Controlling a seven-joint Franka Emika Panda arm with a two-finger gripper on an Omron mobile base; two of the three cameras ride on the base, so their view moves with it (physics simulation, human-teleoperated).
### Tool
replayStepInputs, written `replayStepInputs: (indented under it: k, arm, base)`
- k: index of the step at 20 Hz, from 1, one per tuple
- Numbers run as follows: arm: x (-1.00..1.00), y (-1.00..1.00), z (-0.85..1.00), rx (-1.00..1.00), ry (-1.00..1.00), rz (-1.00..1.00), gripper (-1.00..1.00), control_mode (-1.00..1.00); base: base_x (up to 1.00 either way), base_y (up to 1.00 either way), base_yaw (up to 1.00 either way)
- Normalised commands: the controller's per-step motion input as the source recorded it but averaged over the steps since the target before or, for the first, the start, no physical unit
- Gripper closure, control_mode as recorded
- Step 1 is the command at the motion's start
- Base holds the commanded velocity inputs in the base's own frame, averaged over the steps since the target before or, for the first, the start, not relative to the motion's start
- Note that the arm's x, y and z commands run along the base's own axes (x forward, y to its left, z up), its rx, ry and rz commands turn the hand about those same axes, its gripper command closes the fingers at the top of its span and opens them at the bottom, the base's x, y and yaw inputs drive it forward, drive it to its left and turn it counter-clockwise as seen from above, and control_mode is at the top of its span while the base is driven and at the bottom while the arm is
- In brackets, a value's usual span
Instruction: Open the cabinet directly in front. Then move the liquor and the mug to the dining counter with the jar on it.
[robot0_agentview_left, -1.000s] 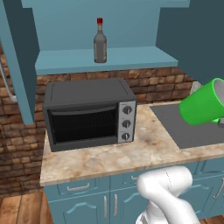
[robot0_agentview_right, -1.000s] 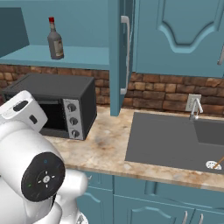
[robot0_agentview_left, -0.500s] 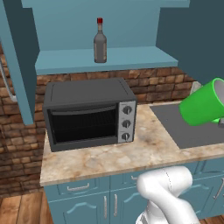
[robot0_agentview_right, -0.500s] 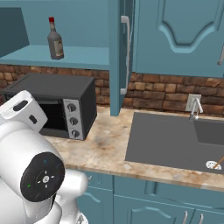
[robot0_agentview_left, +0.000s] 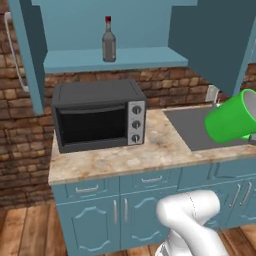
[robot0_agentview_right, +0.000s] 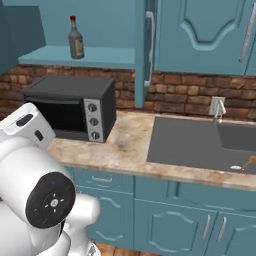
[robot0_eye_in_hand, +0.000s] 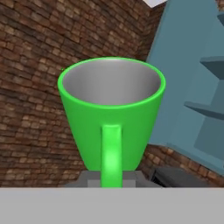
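Claw: its tips are hidden low in the hand view, so the grip cannot be read outright; judging by the airborne mug, it likely holds it.
Mug: directly ahead of the claw, handle facing the camera; in the left base view it hangs tilted over the sink, presumably lifted for carrying off.
Table: bears the toaster oven.
Cabinet: doors swung open.
Liquor: upright on the cabinet shelf, well apart from the mug, awaiting its turn.

We see a red-brown brick wall behind a marbled counter carrying a dark toaster oven and a grey sink with faucet, teal base cabinets below, over a wooden plank floor.
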Motion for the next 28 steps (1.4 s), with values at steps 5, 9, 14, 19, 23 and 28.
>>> replayStepInputs:
  k: [5,9,14,19,23,28]
  arm:
    - [0.0,0.0,0.0,0.0,0.0,0.0,1.0,1.0]
    - [0.0,0.0,0.0,0.0,0.0,0.0,1.0,1.0]
    - [0.0,0.0,0.0,0.0,0.0,0.0,1.0,1.0]
    - [0.0,0.0,0.0,0.0,0.0,0.0,1.0,1.0]
    - [0.0,0.0,0.0,0.0,0.0,0.0,1.0,1.0]
    - [0.0,0.0,0.0,0.0,0.0,0.0,1.0,1.0]
  base:
    - [-0.63,-0.3,-0.04]
    - [-0.22,-0.32,-0.26]
    - [0.0,-0.43,-0.27]
    - [0.0,-0.47,-0.42]
    - [0.0,-0.38,-0.52]
    - [0.14,-0.35,-0.52]
